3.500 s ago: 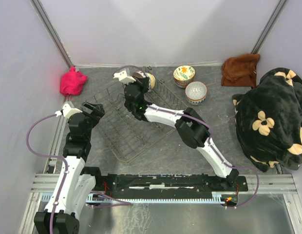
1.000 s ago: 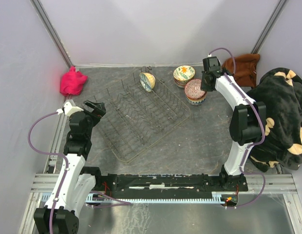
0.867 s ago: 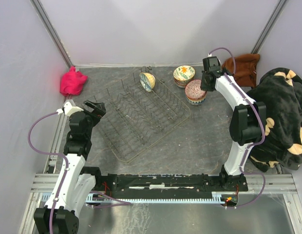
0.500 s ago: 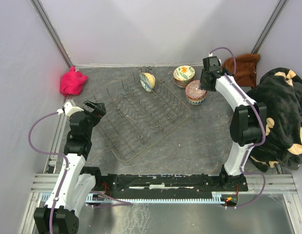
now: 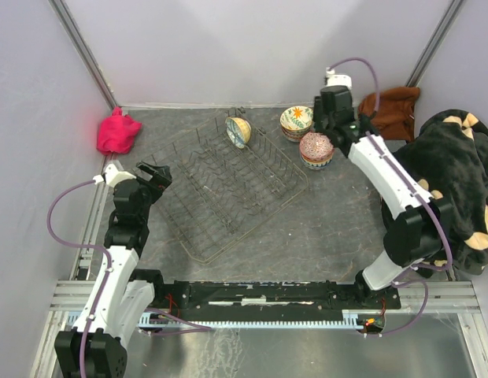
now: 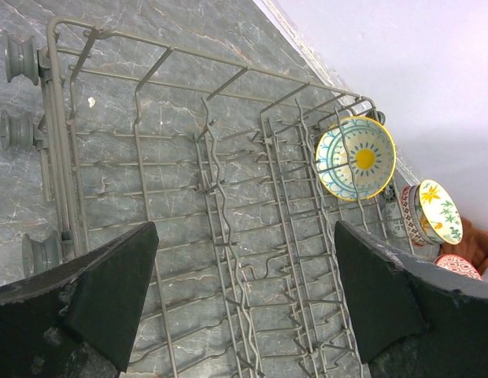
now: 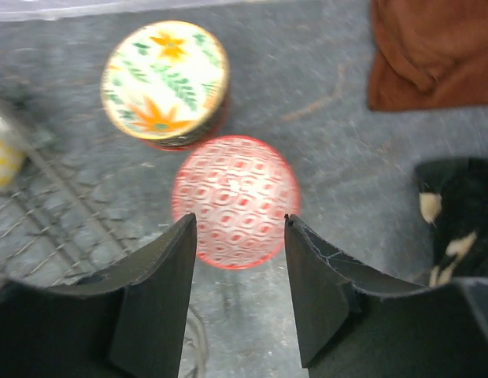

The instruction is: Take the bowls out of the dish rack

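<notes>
The big rack (image 5: 228,193), thin dark wire with rows of spikes, held one last bowl (image 6: 356,168), round and shiny, on edge at its far corner. I thought fetching it should come next. My right gripper (image 7: 238,236) hung above the red bowl (image 7: 234,201), jaws apart, empty. My left gripper (image 6: 245,236), jaws apart too, held nothing.

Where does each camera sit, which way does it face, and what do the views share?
Top external: high behind the robot, looking down on the dish rack; left arm and right arm show.
Left wrist: over the rack, facing its yellow-centred bowl; open left end effector at bottom.
Right wrist: straight down on the red patterned bowl; open right end effector frames it.
Shared: floral bowl in all three.
</notes>
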### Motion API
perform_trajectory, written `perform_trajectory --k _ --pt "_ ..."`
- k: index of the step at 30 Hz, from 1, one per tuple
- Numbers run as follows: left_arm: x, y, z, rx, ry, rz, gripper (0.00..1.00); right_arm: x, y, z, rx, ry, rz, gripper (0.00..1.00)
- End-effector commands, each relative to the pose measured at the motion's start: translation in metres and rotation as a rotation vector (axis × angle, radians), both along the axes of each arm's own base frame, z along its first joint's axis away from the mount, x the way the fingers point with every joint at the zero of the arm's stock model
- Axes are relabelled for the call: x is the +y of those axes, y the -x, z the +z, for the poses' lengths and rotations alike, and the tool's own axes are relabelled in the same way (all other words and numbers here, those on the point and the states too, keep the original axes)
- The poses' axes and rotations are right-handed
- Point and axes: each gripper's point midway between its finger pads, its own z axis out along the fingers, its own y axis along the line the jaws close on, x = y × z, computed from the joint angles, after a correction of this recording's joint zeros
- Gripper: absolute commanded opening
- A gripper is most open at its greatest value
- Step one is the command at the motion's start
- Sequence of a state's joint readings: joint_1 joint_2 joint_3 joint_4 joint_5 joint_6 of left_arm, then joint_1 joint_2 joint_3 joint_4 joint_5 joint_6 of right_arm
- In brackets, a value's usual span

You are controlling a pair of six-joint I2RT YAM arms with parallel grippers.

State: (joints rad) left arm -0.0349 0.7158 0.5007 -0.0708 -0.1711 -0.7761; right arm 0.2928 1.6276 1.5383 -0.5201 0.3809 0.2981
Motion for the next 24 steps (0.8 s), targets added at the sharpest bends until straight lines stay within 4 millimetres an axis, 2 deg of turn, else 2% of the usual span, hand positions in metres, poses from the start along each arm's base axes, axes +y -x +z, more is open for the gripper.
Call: perform_trajectory --k 1,6,11,18,24 --pt "-0.004 -0.006 0.014 -0.061 -0.014 -0.027 0.99 0.061 -0.003 0.037 -0.153 0.097 0.160 0.57" --pt "-0.005 -0.005 0.017 -0.065 -0.016 -0.035 0.99 0.131 -0.007 0.038 -0.195 0.090 0.308 0.56" --pt "-0.005 -0.003 0.021 -0.065 -0.024 -0.041 0.99 0.183 -0.021 0.027 -0.208 0.136 0.402 0.56" --pt "-0.004 0.000 0.027 -0.078 -0.027 -0.036 0.99 0.243 -0.036 -0.001 -0.207 0.165 0.502 0.56" --pt "-0.003 0.001 0.032 -0.086 -0.032 -0.033 0.99 0.273 -0.049 -0.022 -0.220 0.190 0.524 0.55"
